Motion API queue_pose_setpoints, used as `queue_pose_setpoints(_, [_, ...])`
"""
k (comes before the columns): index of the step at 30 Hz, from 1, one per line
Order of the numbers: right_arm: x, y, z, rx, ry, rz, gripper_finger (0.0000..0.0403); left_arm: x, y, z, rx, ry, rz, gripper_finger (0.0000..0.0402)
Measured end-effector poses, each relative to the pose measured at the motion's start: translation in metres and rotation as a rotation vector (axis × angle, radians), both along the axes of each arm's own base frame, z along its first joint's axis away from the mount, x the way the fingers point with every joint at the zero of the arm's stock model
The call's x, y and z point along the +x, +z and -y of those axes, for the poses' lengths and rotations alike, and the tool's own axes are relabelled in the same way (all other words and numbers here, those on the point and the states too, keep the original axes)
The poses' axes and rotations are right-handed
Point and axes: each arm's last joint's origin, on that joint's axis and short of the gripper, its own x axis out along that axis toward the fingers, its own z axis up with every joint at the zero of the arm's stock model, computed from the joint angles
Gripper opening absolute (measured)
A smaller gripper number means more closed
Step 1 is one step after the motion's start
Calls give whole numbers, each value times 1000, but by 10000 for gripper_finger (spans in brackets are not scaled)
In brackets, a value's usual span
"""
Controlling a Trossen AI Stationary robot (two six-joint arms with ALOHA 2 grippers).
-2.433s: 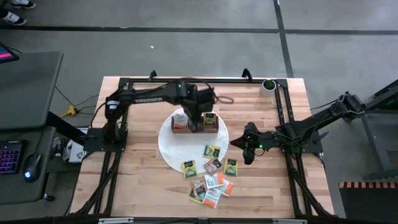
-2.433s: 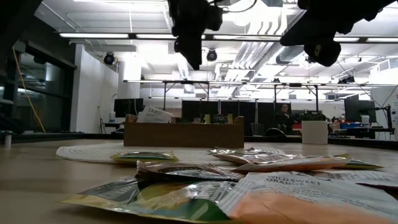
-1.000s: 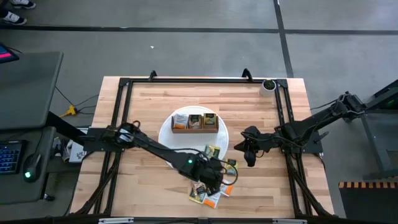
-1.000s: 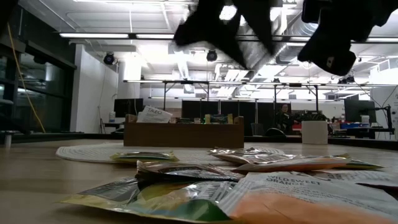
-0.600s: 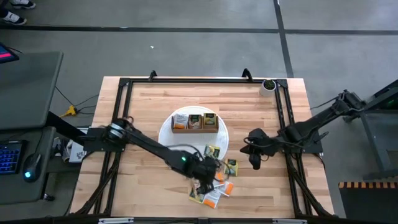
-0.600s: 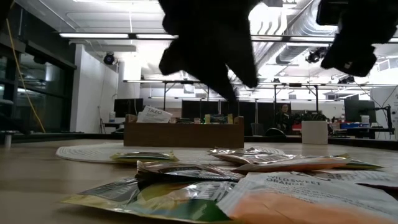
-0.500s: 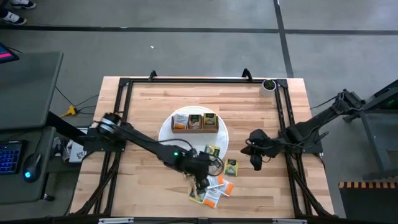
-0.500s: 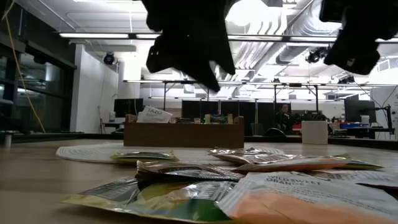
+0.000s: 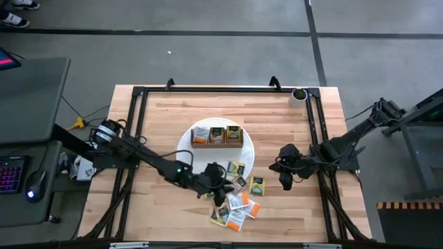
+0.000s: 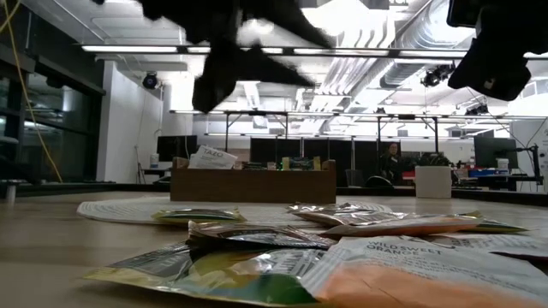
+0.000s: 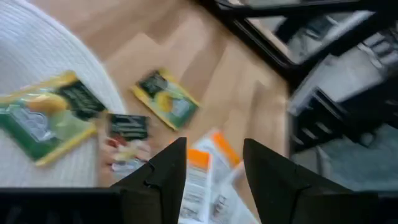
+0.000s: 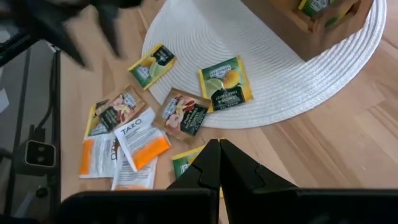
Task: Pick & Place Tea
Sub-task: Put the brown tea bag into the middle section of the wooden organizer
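While flat, glossy paper tea packets (image 9: 237, 205) are lying scattered near the front edge of the pale wooden table (image 9: 166, 124), the left gripper (image 9: 219, 190) is hovering over them, fingers apart and holding nothing. The right gripper (image 9: 287, 178) is waiting pinched shut, empty. A woven white mat (image 9: 185, 158) is carrying a wooden box (image 9: 217, 141); its contents are hard to make out.

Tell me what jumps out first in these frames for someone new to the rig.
The scatter of tea packets on the table's near side, spilling off the edge of the white mat. The left gripper hangs over that pile, jaws open and empty. On the mat sits the wooden box with a few packets already in it; the right gripper waits shut beside the pile.
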Motion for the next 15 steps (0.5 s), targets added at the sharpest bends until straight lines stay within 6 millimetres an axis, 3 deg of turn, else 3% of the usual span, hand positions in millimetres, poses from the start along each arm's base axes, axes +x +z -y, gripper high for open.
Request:
queue_pose_setpoints(3, [0,0,0,-1,-2,2,0,1,-14,-2,32,13,-44,154])
queue_pose_setpoints(6, [0,0,0,-4,-9,6,0,6,-12,1,44,3,-13,154])
queue_pose_setpoints(15, [2,3,1,-25,-57,54,0,12,-30,-4,188,-5,-46,154])
